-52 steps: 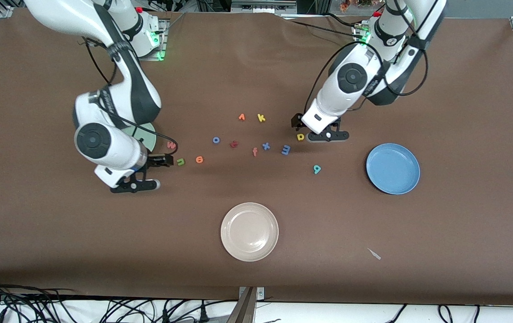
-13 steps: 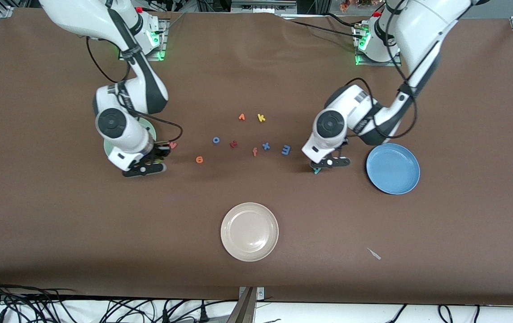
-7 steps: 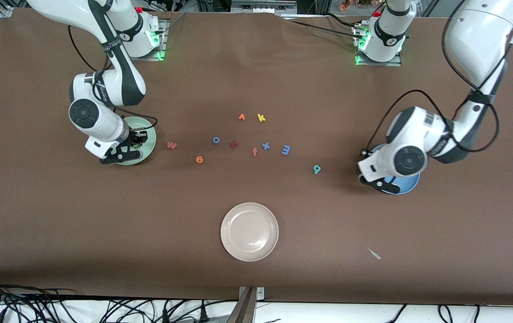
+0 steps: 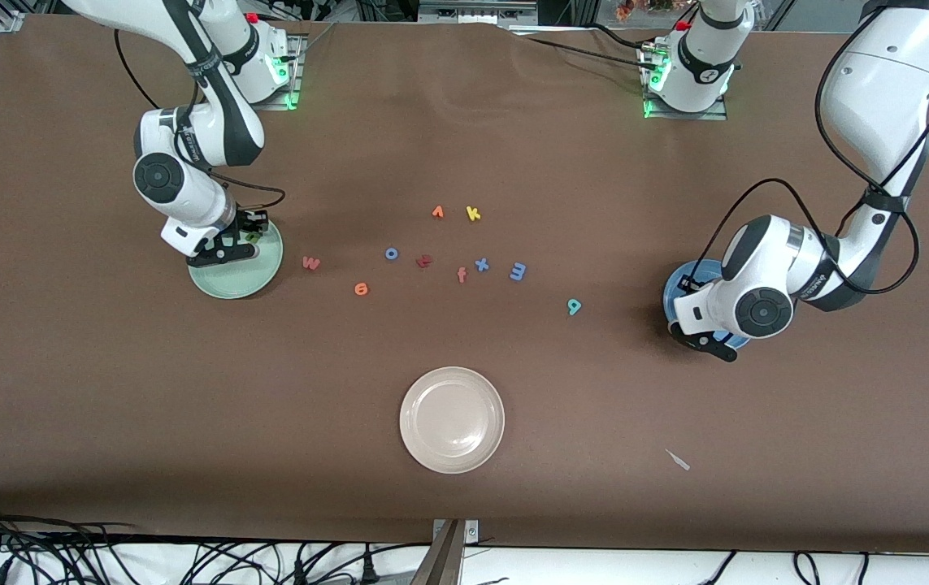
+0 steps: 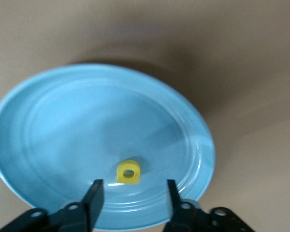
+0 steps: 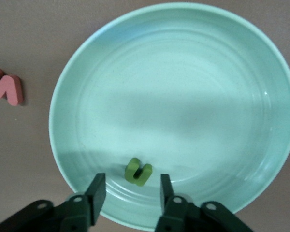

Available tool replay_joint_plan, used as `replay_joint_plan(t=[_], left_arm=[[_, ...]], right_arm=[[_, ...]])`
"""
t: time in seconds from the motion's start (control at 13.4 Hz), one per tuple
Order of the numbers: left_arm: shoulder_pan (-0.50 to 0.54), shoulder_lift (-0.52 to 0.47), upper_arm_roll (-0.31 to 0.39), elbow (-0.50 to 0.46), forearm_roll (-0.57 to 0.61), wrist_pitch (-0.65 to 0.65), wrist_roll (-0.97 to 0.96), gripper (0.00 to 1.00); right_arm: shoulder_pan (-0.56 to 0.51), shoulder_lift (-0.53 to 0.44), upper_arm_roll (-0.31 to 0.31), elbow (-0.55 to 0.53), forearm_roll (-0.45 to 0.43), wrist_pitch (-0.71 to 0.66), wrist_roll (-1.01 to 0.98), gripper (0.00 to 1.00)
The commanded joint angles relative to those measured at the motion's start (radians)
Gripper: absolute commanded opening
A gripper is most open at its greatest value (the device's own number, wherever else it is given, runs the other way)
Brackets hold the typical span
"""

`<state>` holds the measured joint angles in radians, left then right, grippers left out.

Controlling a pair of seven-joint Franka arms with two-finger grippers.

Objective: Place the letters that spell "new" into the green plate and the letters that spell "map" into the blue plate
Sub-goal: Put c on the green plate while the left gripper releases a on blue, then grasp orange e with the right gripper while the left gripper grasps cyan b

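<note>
My right gripper (image 6: pixel 130 191) hangs open low over the green plate (image 4: pixel 236 278) (image 6: pixel 183 96). The green "n" (image 6: pixel 138 171) lies loose in that plate, just off the fingertips. Over the blue plate (image 4: pixel 671 299) (image 5: pixel 87 125) my left gripper (image 5: pixel 133 193) also stands open, with the yellow rounded letter (image 5: pixel 128 172) lying free in the plate. On the cloth lie the red-pink "w" (image 4: pixel 311 262) (image 6: pixel 6 87), the orange "e" (image 4: pixel 361 288), the blue "m" (image 4: pixel 518 271) and the teal 9-like letter (image 4: pixel 574 306).
Other letters sit mid-table: a blue "o" (image 4: pixel 391 253), a dark red one (image 4: pixel 423 261), an orange "f" (image 4: pixel 462 275), a blue "x" (image 4: pixel 481 264), a yellow "k" (image 4: pixel 473 214) and another orange one (image 4: pixel 437 212). A beige plate (image 4: pixel 452 419) lies nearer the front camera.
Both grippers carried their letters from the cloth to the plates, then opened. The green "n" now lies in the green plate and the yellow letter in the blue plate.
</note>
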<state>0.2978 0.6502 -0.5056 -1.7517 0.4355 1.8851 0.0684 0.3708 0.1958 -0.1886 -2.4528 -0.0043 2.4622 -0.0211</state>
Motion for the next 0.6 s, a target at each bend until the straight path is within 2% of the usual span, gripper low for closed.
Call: replay_joint_plan(t=[0.0, 0.22, 0.37, 0.52], left_arm=[[-0.015, -0.023, -0.02, 0.069, -0.071, -0.032, 0.007, 1.0], [-0.071, -0.015, -0.021, 0.09, -0.21, 0.018, -0.085, 1.0], [-0.142, -0.009, -0.019, 0.077, -0.221, 0.124, -0.223, 1.0], [-0.21, 0.008, -0.017, 0.072, -0.213, 0.21, -0.382, 1.0]], right_arm=[[0.011, -0.036, 0.03, 0.047, 0.009, -0.006, 0.009, 0.99], [0.02, 0.035, 0.13, 0.202, 0.01, -0.023, 0.204, 0.99], [0.027, 0.133, 0.178, 0.346, 0.01, -0.077, 0.326, 0.99], [0.033, 0.221, 0.213, 0.446, 0.013, -0.089, 0.372, 0.98]])
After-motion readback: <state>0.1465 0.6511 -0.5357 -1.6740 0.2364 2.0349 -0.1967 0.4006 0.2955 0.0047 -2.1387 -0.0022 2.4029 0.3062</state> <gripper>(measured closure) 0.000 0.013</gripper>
